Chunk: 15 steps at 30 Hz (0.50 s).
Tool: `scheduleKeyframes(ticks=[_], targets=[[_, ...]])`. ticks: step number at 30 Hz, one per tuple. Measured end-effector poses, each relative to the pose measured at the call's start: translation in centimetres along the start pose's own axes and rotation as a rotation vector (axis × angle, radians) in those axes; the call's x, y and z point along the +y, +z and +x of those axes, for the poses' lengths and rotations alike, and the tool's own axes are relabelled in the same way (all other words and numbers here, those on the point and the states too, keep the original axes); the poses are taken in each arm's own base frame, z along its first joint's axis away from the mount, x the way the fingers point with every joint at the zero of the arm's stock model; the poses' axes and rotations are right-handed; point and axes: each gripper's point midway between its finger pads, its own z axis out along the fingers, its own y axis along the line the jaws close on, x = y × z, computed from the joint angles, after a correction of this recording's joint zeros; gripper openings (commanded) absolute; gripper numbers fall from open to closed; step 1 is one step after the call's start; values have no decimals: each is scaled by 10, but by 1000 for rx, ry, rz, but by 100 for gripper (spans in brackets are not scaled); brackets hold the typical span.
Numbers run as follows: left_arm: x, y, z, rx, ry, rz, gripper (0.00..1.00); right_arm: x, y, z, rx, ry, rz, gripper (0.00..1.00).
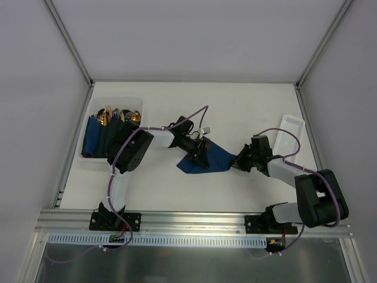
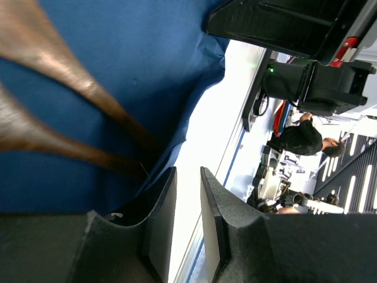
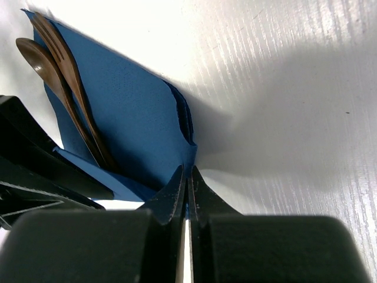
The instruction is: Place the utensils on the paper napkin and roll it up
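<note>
Your R gripper (image 3: 187, 177) is clamped on the near corner of the paper napkin (image 3: 135, 106), which lies straight ahead of its tips. The utensils (image 3: 65, 88) run lengthwise ahead-left. L gripper (image 2: 188, 177) is slightly parted, empty, beside their ends. R's nearer, so prob. roll across that axis.

The left wrist view gave us the utensils (image 2: 88, 88) only as 2 blurred brown streaks, cut off at its left edge. From above, the left gripper (image 1: 203, 154) hid them and part of the paper napkin (image 1: 221, 157). We could see that the right gripper (image 3: 187, 174) pinched paper between its jaws.
</note>
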Motion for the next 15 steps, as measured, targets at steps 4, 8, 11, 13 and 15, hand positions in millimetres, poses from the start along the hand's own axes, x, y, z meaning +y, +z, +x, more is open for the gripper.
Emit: scheduleKeyframes(ticks=[4,8,11,13,15], targets=[[-4,6,-1,-13,-3,14,24,0,0,0,0,0,0,0],[-10,8,-11,-44,-1,32,23,-2,0,2,3,2,3,0],[-12,8,-17,-69,-6,34,22,-3,0,3,6,3,3,0],[-10,7,-22,-90,-11,29,22,-3,-2,3,3,1,-1,0],[-7,5,-24,-105,-24,23,22,0,-4,2,-4,-2,-11,0]])
